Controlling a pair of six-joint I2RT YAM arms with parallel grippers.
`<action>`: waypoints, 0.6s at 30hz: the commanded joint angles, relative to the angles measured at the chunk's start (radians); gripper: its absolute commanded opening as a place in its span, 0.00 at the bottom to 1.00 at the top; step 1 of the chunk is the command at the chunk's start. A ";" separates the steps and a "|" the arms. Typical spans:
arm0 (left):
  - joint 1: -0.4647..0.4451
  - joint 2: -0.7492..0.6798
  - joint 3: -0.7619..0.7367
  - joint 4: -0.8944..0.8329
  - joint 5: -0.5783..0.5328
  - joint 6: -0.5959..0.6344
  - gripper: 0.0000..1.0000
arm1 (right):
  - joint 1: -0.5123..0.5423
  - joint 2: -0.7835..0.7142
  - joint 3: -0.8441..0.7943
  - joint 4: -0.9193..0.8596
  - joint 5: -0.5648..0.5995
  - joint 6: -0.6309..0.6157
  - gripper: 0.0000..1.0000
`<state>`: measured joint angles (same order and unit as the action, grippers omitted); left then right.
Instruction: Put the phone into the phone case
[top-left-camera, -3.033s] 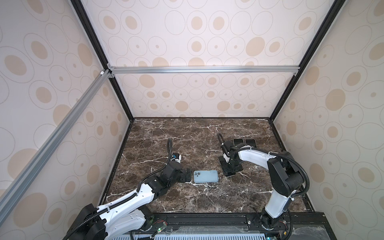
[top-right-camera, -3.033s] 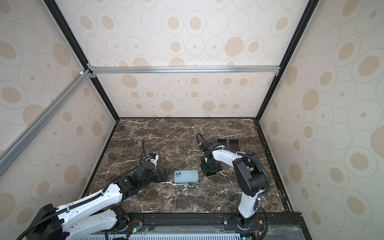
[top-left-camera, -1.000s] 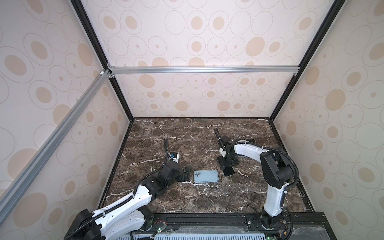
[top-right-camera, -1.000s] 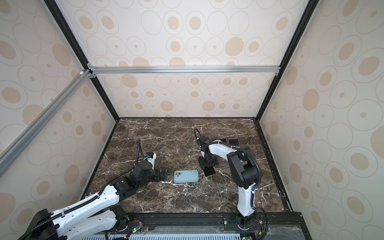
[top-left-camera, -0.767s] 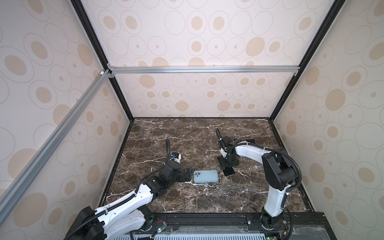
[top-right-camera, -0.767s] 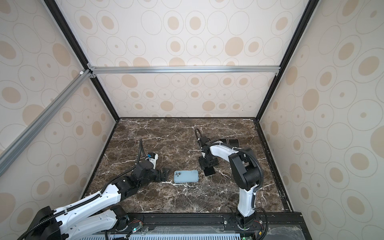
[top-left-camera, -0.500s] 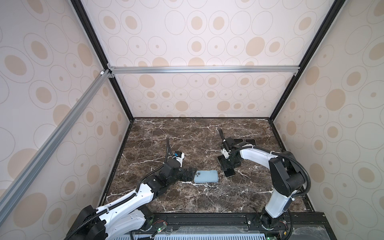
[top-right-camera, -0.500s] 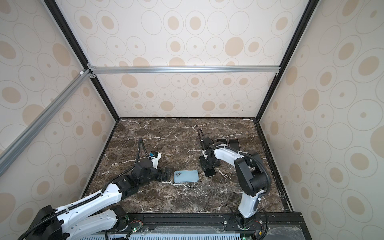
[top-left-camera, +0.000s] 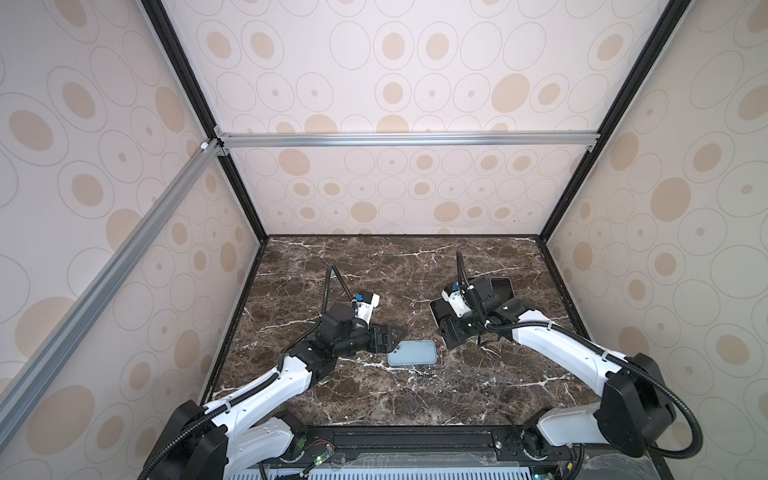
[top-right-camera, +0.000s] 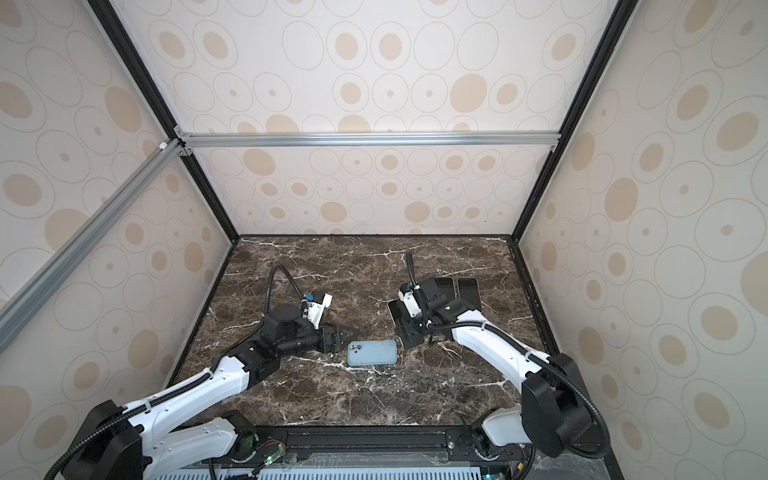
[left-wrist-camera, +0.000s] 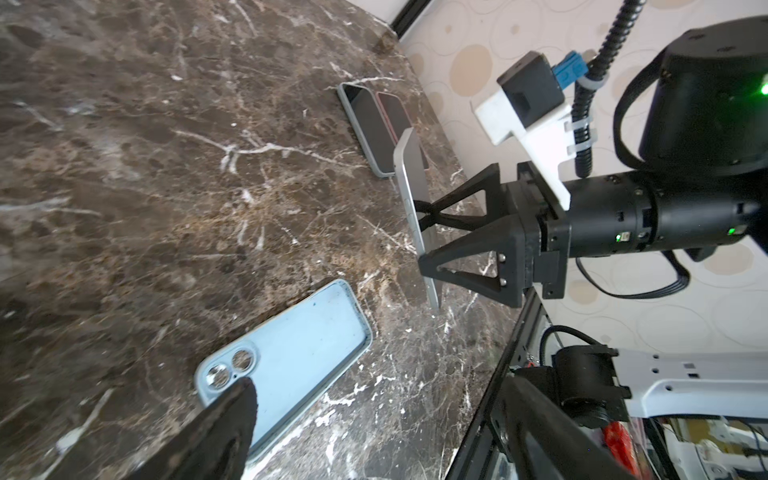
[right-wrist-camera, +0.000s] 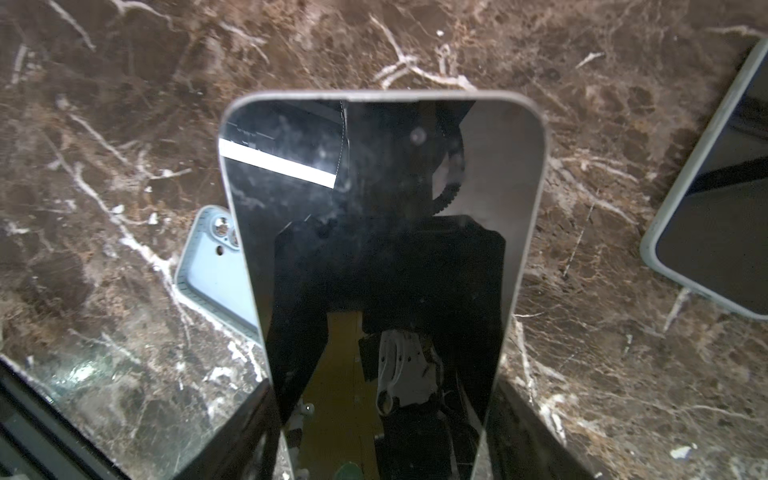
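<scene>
The light blue phone case (top-left-camera: 412, 353) (top-right-camera: 372, 353) lies flat and hollow side up mid-table, also in the left wrist view as case (left-wrist-camera: 291, 365). My left gripper (top-left-camera: 388, 336) (top-right-camera: 338, 338) (left-wrist-camera: 374, 395) is open at its camera-hole end. One finger (left-wrist-camera: 224, 432) overlaps that corner; I cannot tell whether it touches. My right gripper (top-left-camera: 451, 328) (top-right-camera: 409, 328) (right-wrist-camera: 382, 415) is shut on the phone (left-wrist-camera: 415, 208) (right-wrist-camera: 382, 232) across its long edges. The phone is dark-screened and silver-edged, and tilts above the table just right of the case (right-wrist-camera: 216, 270).
Two more phones (top-right-camera: 467, 291) (left-wrist-camera: 365, 124) lie side by side, screens up, at the back right near the wall, behind my right gripper; one phone's edge (right-wrist-camera: 715, 228) shows in the right wrist view. The black frame rail (top-left-camera: 415, 432) runs along the table's front edge.
My left gripper has slid right, up to the case's left end. My right gripper has lifted the phone off the table and tilted it, and its arm has swung outward.
</scene>
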<state>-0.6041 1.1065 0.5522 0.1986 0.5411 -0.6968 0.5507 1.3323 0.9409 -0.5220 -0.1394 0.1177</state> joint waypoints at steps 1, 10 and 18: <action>0.019 0.033 0.057 0.125 0.139 -0.062 0.87 | 0.012 -0.076 -0.008 0.031 -0.037 -0.033 0.23; 0.026 0.112 0.085 0.311 0.265 -0.148 0.82 | 0.038 -0.169 0.004 -0.027 -0.054 -0.073 0.21; 0.028 0.181 0.106 0.420 0.362 -0.203 0.71 | 0.084 -0.185 0.027 -0.047 -0.047 -0.081 0.20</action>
<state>-0.5838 1.2762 0.6075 0.5358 0.8406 -0.8642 0.6144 1.1645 0.9367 -0.5648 -0.1829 0.0578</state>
